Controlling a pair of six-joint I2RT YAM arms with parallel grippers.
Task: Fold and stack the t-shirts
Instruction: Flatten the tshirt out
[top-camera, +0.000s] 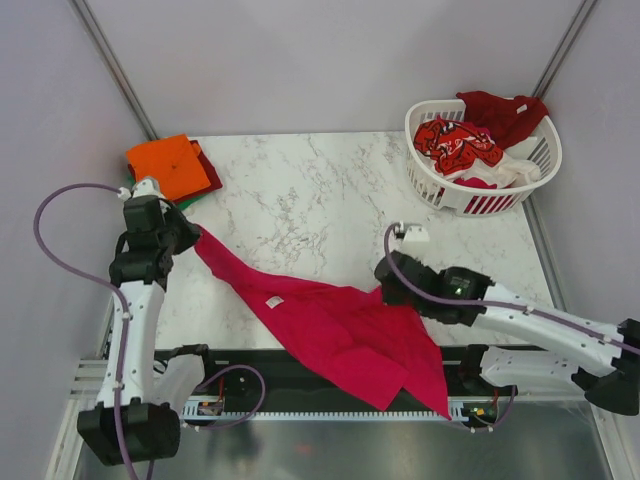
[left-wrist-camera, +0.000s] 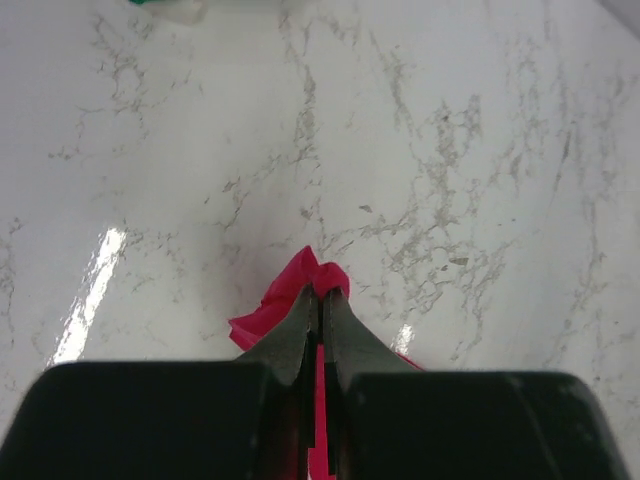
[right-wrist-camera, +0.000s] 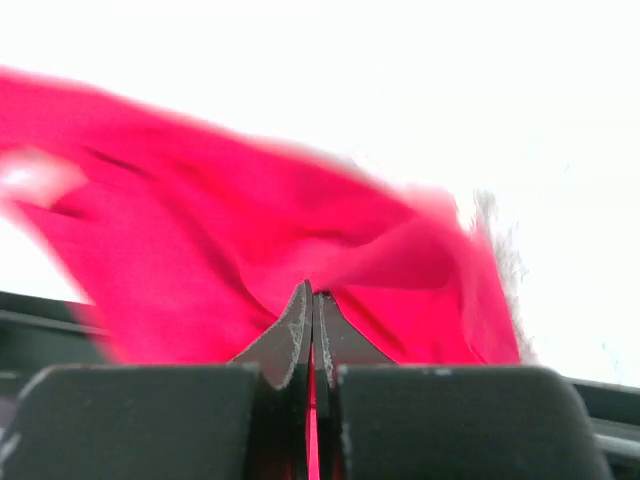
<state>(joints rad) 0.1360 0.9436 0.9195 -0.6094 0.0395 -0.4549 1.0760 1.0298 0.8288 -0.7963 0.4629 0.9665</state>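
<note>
Magenta cloth is pinched in both sets of jaws. In the left wrist view, the left gripper (left-wrist-camera: 320, 296) is seen pressed together on a bunched corner of the magenta t-shirt (left-wrist-camera: 288, 300), with a strip of the cloth showing between the fingers. In the right wrist view, the right gripper (right-wrist-camera: 312, 292) is likewise closed, a thin line of magenta caught between its fingers and the rest of the cloth billowing in front, blurred.

Further out, in the top view, the shirt is stretched between the two arms. One corner is held up at the left, another at the middle right, and the slack is draped on the marble table (top-camera: 320, 190) and over its near edge. It is spread out, not yet folded.

Progress, as judged:
- A folded stack is noted at the far left corner, with an orange t-shirt (top-camera: 168, 165) on top and dark red and green edges showing beneath it.
- The white basket (top-camera: 470, 200) at the far right holds more: a red-patterned t-shirt (top-camera: 455, 145), a dark red t-shirt (top-camera: 500, 115) hanging over the rim and a white t-shirt (top-camera: 515, 170).
- The task is taken to be perhaps half done. The held shirt and the basket's contents are left.

Writing: a small pale tag (top-camera: 274, 301) is seen on the magenta cloth, too small to be read. No brand is made out anywhere.
</note>
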